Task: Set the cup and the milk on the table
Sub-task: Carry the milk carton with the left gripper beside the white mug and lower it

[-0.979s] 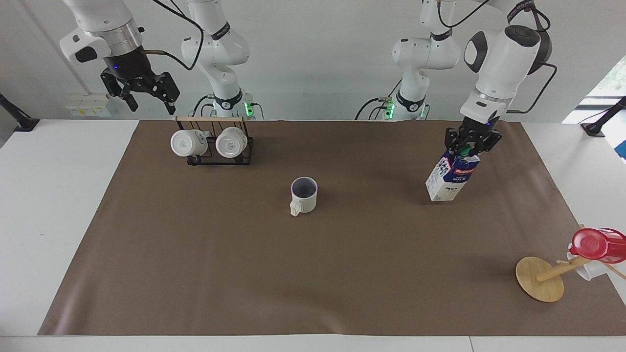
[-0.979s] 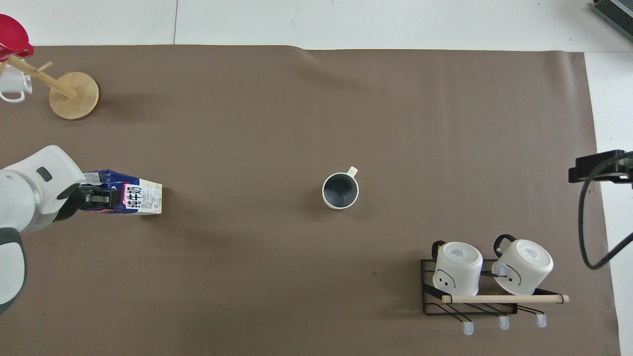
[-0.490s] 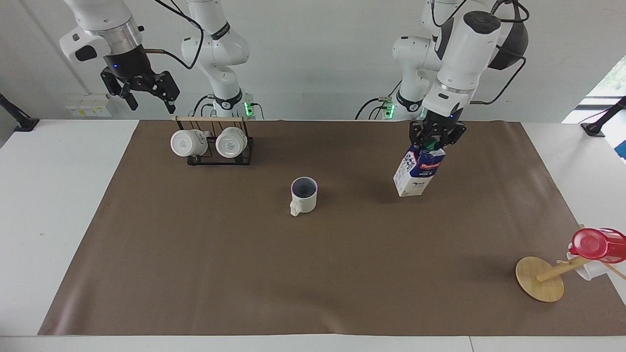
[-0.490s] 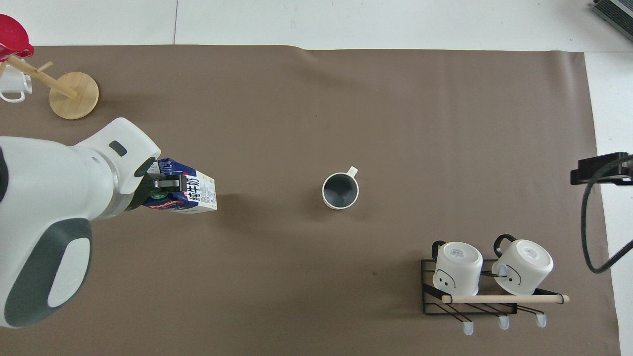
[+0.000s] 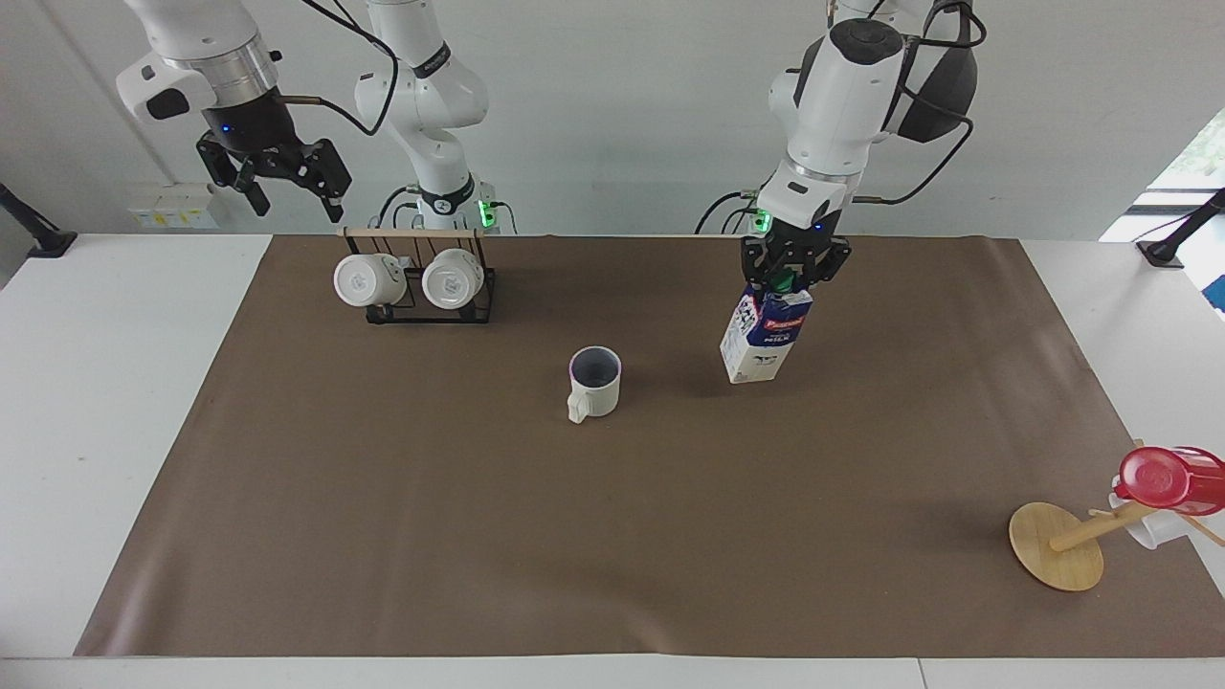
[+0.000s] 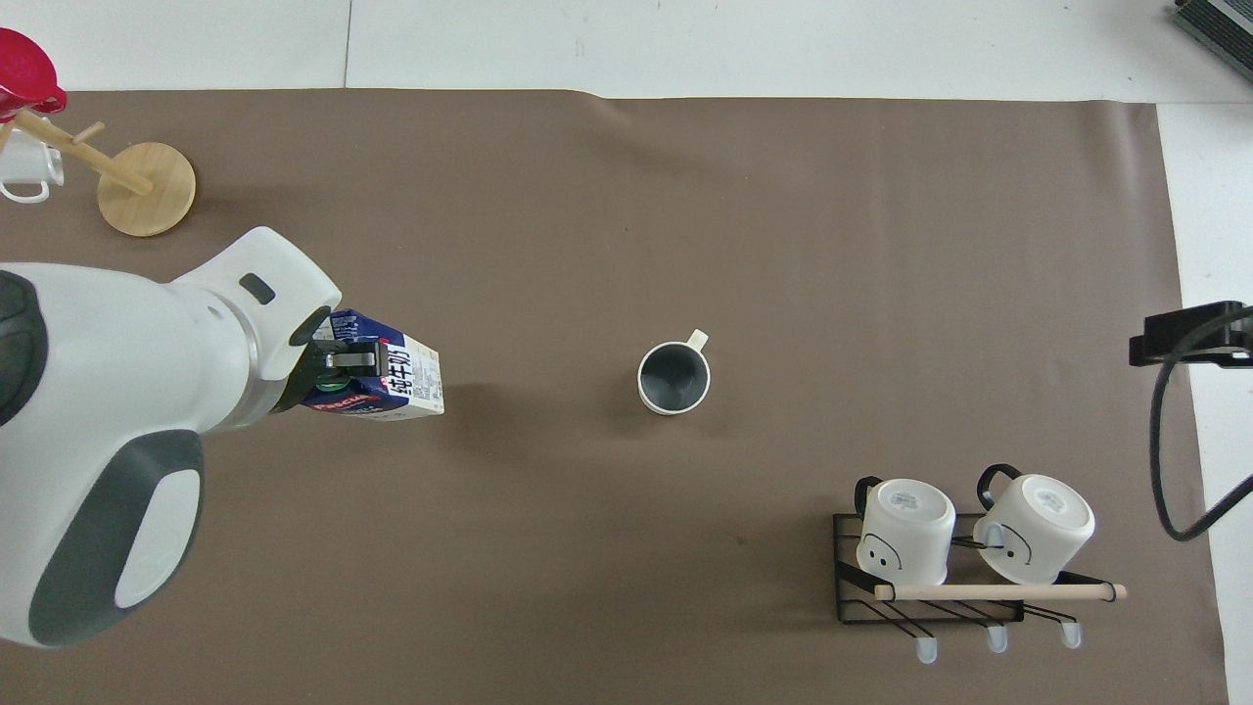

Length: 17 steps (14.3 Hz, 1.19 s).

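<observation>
Milk (image 5: 762,335): tilted, clenched at its cap by left gripper (image 5: 790,277) above table (image 5: 383,536).
Cup (image 5: 594,381): upright, mid-table.
Right gripper (image 5: 278,182): fingers released, waiting.

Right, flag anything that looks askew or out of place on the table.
The wooden mug tree at the left arm's end of the table stands upright, its round base flat on the table. The milk hangs tilted from the left gripper. The cup stands upright.
</observation>
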{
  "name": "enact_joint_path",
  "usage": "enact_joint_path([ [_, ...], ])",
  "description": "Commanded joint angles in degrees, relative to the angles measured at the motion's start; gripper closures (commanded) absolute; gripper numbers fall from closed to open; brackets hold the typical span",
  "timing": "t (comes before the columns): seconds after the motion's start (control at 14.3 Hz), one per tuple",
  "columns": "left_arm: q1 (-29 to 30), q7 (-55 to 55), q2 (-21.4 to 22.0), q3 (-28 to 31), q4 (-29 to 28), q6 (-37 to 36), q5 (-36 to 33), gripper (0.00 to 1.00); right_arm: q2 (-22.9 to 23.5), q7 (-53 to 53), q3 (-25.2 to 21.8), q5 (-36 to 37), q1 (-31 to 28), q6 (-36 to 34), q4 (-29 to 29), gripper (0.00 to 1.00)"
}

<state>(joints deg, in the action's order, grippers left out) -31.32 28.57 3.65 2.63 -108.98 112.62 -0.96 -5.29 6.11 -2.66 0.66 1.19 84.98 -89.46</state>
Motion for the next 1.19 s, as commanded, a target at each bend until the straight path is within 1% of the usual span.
enact_joint_path([
  [0.0,-3.1,3.4,-2.9,0.9,1.5,2.2,-0.7,0.43,-0.9,0.4,0.0,-1.1,-0.4,-0.6,-0.6,0.0],
  [0.14,-4.2,5.0,-4.3,0.9,1.6,4.4,-0.7,0.42,-0.9,0.4,0.0,-1.1,-0.4,-0.6,-0.6,0.0],
  [0.35,-6.2,8.0,-7.7,1.0,1.9,8.0,-1.1,0.42,-0.9,0.4,-0.1,-1.1,-0.5,-0.6,-0.6,0.0],
  [0.56,-7.6,11.5,-10.8,0.8,4.1,9.1,-5.1,0.42,-0.9,0.4,0.0,-1.0,-0.4,-0.6,-0.6,0.0],
  [0.98,-7.5,11.5,-11.1,0.6,3.7,11.0,-5.1,0.4,-0.9,0.4,0.0,-1.1,-0.4,-0.6,-0.6,0.0],
  [1.12,-7.6,11.5,-11.2,0.6,2.9,11.7,-5.1,0.37,-0.9,0.4,0.0,-1.0,-0.4,-0.6,-0.6,0.0],
])
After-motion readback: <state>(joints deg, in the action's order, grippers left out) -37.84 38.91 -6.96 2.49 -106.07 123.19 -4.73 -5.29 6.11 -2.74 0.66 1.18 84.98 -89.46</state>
